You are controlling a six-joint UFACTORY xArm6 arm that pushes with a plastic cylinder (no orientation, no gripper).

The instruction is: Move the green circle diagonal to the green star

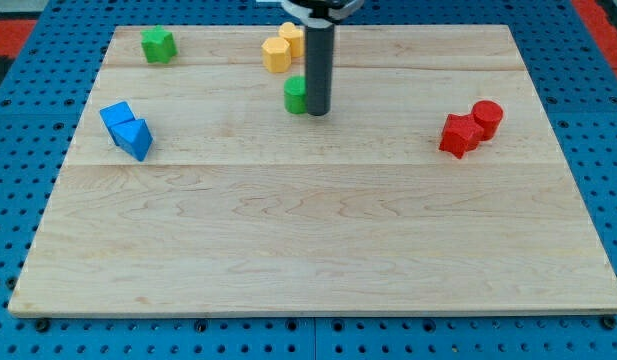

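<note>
Now my tip (317, 111) touches the green circle (296, 95) on its right side, near the board's (308, 250) top edge; it grips nothing. Green star (158, 44) sits at top left.

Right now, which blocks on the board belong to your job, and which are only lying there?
Job: small green circle block, touching my tip on its left; green star block.

Lying about: two yellow blocks; two blue blocks; two red blocks.
</note>
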